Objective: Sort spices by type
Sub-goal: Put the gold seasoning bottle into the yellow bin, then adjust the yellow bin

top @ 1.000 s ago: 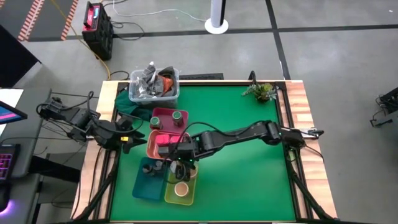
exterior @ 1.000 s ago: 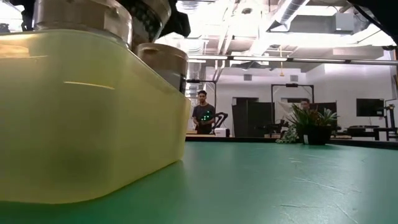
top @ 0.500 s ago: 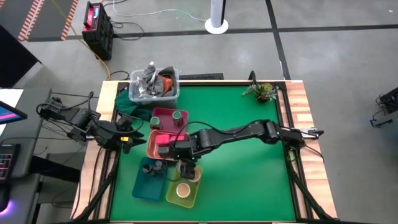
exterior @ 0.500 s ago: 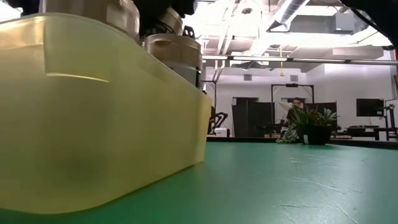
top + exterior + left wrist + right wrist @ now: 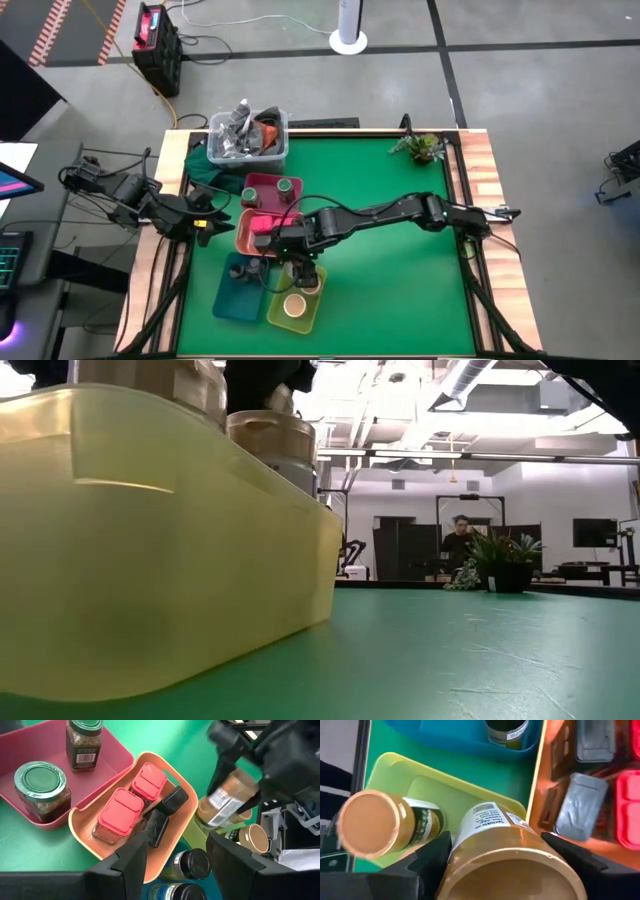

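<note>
I had the right gripper (image 5: 302,272) closed on a tan-topped jar (image 5: 507,862), held over the yellow-green tray (image 5: 277,310) at lower centre of the high view. In the right wrist view the jar filled the bottom middle between the gripper's fingers; its white label carried small print I could not read from here. A second tan-topped jar (image 5: 377,824) lay to its left in the same tray, with a dark green label whose words were too small to make out.

The left gripper (image 5: 205,224) waited at the left edge of the bench (image 5: 400,260), its jaws apart and holding nothing. Its wrist view showed the held jar tilted at upper right, the label a blur. At upper left of that view two green-lidded jars (image 5: 42,790) stood in the pink tray (image 5: 100,765); the farther one showed a barcode, nothing more legible. Two magenta-pink boxes (image 5: 117,812) and what looked like two small dark containers (image 5: 165,810) sat in the salmon tray (image 5: 187,817). Dark-lidded jars (image 5: 192,865) in the teal tray were cut off at the bottom edge.

In the low view the yellow-green tray's wall blocked the left half, with only jar tops showing above it.
</note>
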Robot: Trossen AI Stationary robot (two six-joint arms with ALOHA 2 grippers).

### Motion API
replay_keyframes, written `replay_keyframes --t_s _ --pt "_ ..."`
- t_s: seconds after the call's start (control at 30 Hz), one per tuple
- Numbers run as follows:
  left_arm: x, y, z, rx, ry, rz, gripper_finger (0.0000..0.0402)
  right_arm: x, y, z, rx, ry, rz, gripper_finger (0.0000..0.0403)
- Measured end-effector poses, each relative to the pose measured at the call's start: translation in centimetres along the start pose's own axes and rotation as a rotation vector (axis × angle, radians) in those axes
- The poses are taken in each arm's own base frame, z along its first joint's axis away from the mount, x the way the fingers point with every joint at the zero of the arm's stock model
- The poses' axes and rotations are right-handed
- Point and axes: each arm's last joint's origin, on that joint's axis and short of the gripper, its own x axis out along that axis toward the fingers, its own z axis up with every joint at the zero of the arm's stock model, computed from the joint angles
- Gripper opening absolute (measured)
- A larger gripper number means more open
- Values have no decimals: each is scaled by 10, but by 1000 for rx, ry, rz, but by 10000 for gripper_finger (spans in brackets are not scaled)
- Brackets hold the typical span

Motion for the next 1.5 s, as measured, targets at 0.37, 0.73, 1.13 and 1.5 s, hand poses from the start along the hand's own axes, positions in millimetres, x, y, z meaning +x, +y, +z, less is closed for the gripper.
replay_keyframes --t_s 0.37,0.73,1.13,1.5 --pt "-1 2 -2 -10 33 -1 193 33 6 -3 -24 38 42 332" --pt "-5 5 -2 -12 35 -2 193 12 -5 1 29 14 43 383" --pt "-10 9 -2 -8 21 -15 193 -54 6 -25 165 153 -206 373" --pt "-10 9 -2 14 20 -14 193 24 62 -77 177 328 -181 364"
